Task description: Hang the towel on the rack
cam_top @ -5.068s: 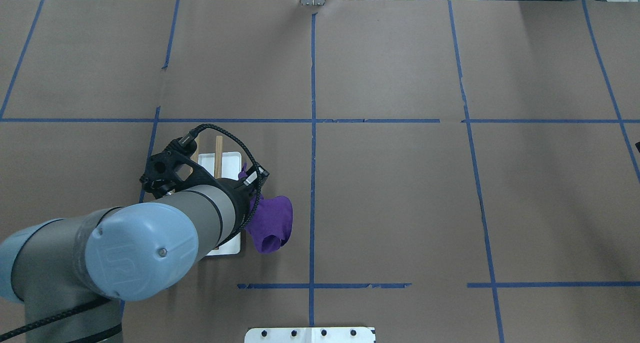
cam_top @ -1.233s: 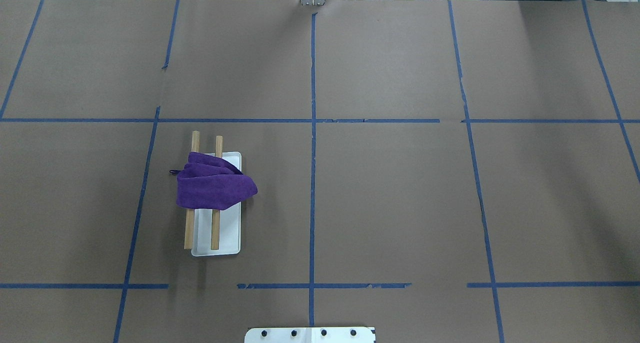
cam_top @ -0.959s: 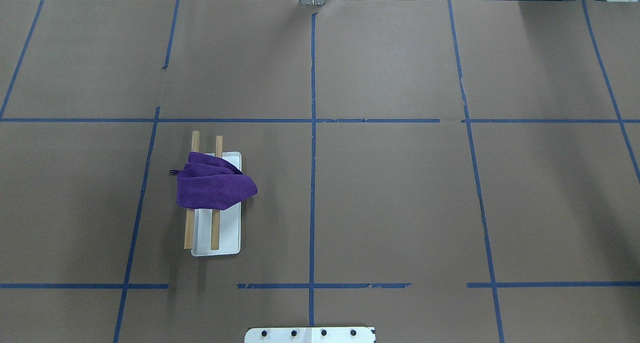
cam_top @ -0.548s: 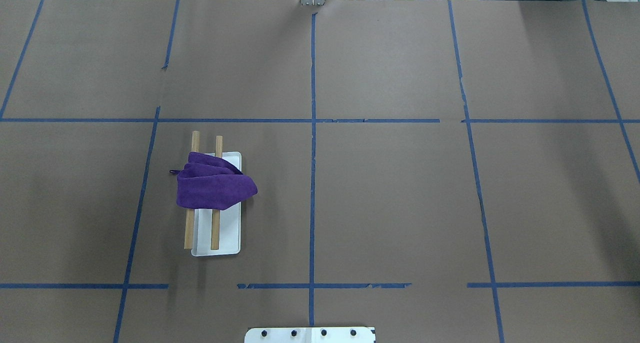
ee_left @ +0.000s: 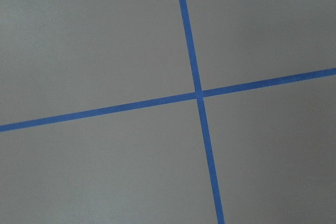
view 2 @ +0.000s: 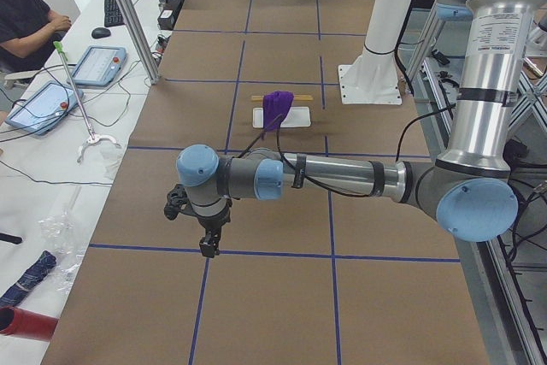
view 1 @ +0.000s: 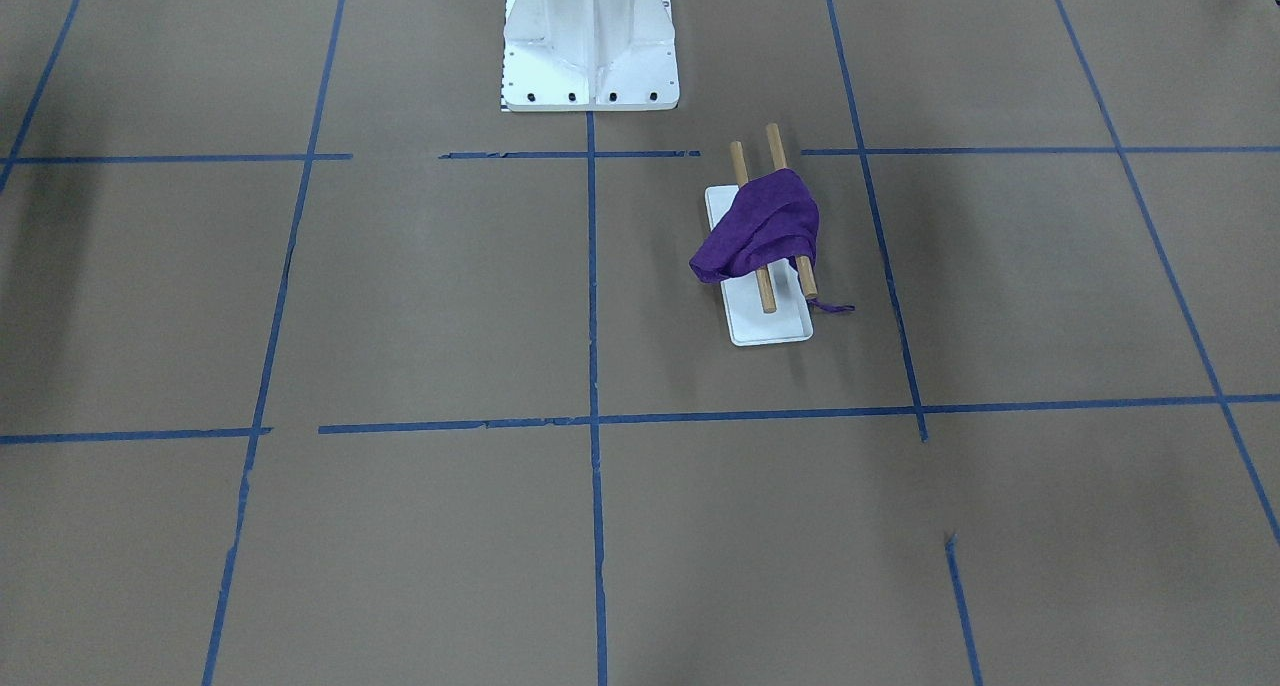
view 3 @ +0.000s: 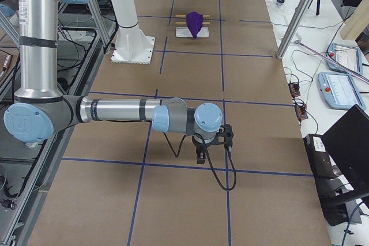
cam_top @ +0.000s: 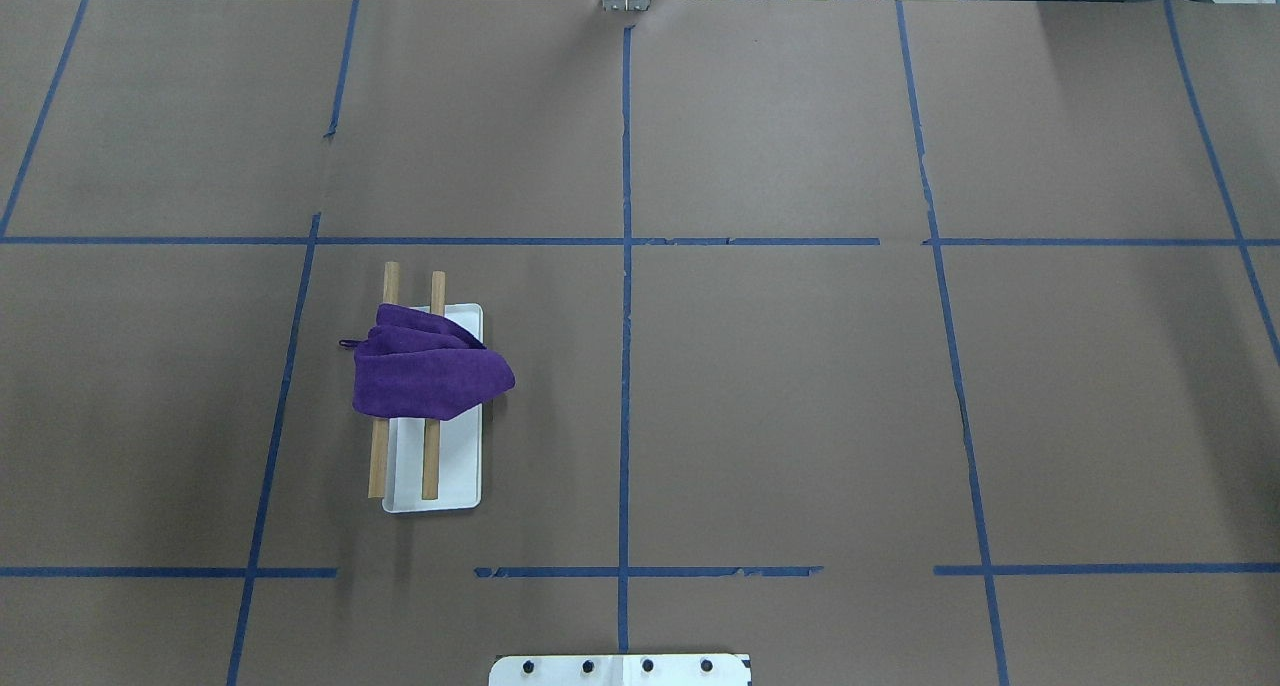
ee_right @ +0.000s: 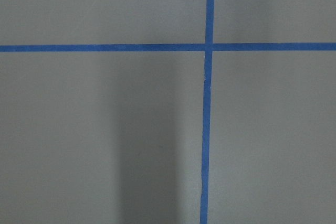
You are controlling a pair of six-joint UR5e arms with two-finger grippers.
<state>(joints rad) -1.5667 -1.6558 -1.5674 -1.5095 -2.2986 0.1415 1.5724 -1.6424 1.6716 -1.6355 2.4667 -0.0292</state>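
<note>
A purple towel (cam_top: pixel 425 376) lies draped across both wooden rods (cam_top: pixel 431 461) of the small rack, whose white base (cam_top: pixel 455 471) sits left of centre. One corner hangs over the base's right side. Towel (view 1: pixel 765 224) and rack base (view 1: pixel 772 328) also show in the front view. Neither gripper touches them. My left gripper (view 2: pixel 208 245) hangs low over the table's left end, far from the rack. My right gripper (view 3: pixel 200 156) hangs over the right end. I cannot tell whether either is open or shut. Both wrist views show only brown paper and blue tape.
The large white pedestal (view 1: pixel 590 36) stands at the robot's edge of the table, close to the rack. Blue tape lines grid the brown paper. An operator (view 2: pixel 26 14) sits beside the table's far side with tablets and cables.
Five seconds ago my left arm was over the rack with the towel hanging beside the base. Now the arm has left the overhead view and the towel lies over both rods. The rack has not moved since.
</note>
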